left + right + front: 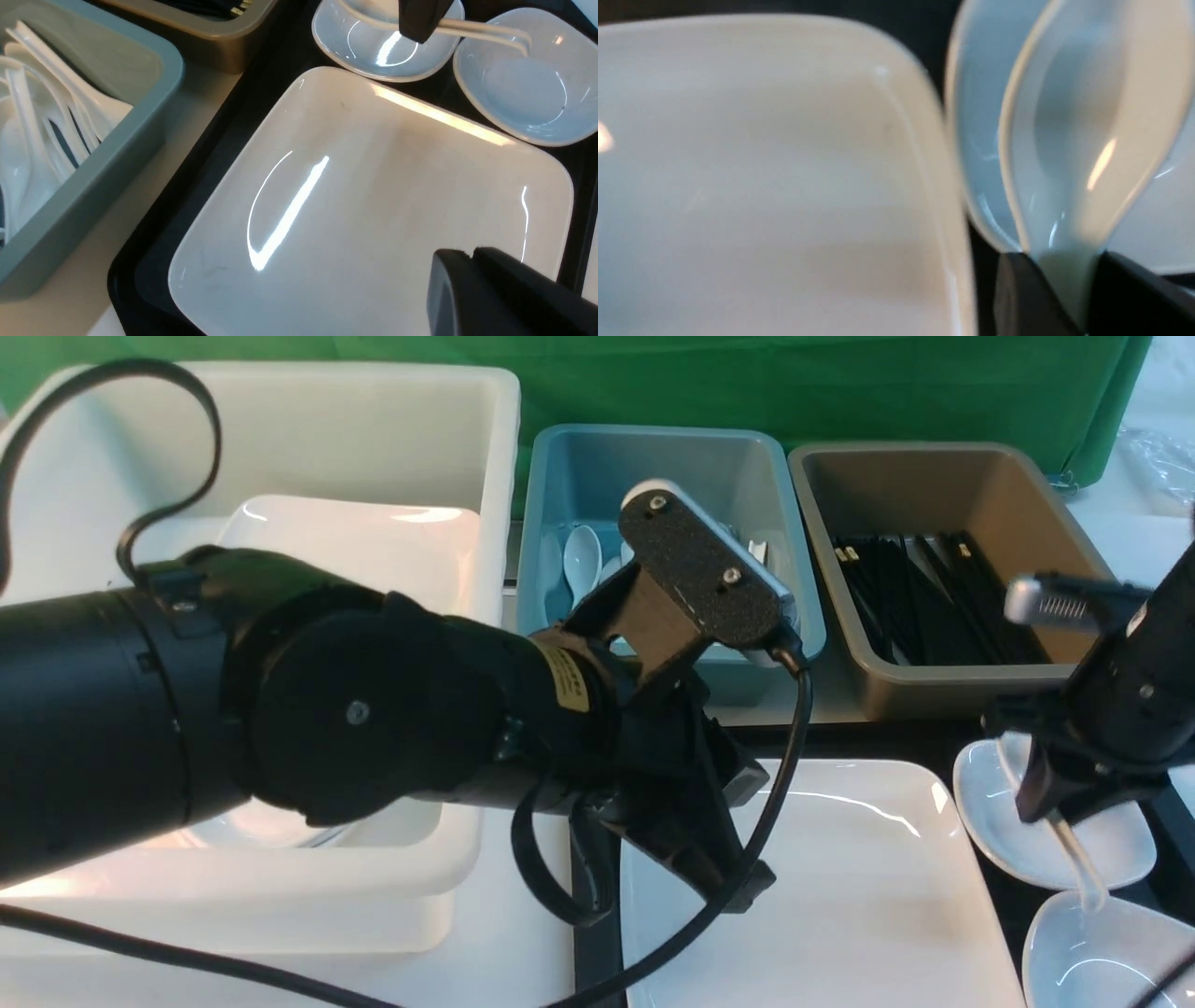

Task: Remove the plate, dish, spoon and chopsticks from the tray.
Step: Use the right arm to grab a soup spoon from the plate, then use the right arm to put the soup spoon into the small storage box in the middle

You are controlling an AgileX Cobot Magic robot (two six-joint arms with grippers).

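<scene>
- On the black tray [154, 242], the large white plate [859, 896] lies flat, with two small white dishes to its right: a far dish [1125, 840] and a near dish [1092, 957].
- The right fingers [1038, 803] are closed on the handle of the white soup spoon [1069, 154], pressing it from both sides; its bowl reaches over the far dish.
- The left fingers [728, 868] hang over the plate's left part; they are closed on nothing.
- Behind the tray, a blue bin [672, 462] holds white spoons [583, 560] and a brown bin [934, 485] holds black chopsticks [934, 602].
</scene>
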